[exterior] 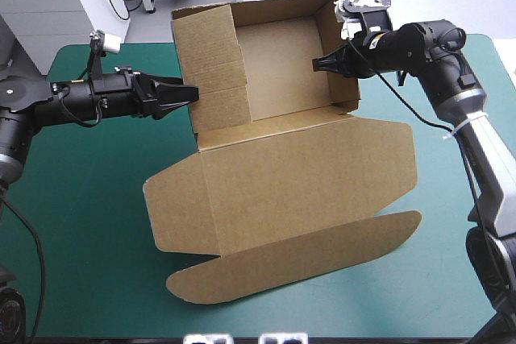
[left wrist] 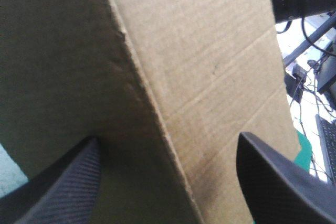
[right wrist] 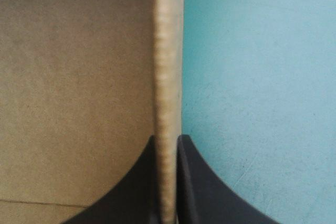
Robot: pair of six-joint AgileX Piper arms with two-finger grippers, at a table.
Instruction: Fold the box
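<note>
Pinching the right-hand wall of the brown box (exterior: 282,191) close to its top rim, the right gripper (right wrist: 168,139) has its black fingers drawn almost together with the board's raw edge sandwiched between them. I judge this hold is meant to steady that wall upright while the opposite side is worked. The left gripper (left wrist: 168,137) is spread apart and straddles the edge of the left wall, one finger on each face and neither pressing in. That looks like a line-up for gripping or tipping this panel inward along its creases. The box sits at the middle of the bench: its tray half lies toward the far edge with walls raised, and its lid lies flat toward the near edge on the teal-green cover (exterior: 81,215). The lid's rounded tuck flap and side ears are spread out — nothing there is folded yet. The board is matte corrugated card, faintly ribbed, crossed by scored fold lines, and the left wall shows two such creases. Its cut edge is pale and slightly fuzzy. The fingers (left wrist: 278,182) carry a fine woven texture, and the cover looks smooth and lightly mottled.
</note>
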